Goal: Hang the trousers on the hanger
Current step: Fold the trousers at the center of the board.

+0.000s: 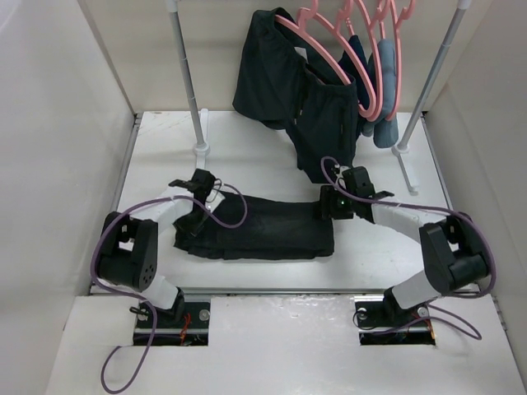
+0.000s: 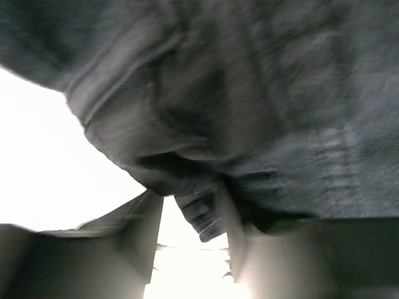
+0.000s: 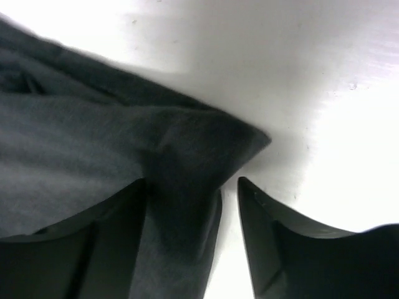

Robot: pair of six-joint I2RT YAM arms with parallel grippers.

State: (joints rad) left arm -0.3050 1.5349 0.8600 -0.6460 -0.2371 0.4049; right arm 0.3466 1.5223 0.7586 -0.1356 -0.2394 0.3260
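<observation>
Noted trousers folded flat on table between the arms, hanger hung at the back, well apart. Saw right gripper parted astride a trouser corner, not yet clamped; cannot tell from the blurred view whether left gripper holds the fold at its tips. Could raise one end only if either bite is thin or slips: expect cloth sagging, unfolding, dragging.

A corner of the trousers lies between the parted fingers.
</observation>
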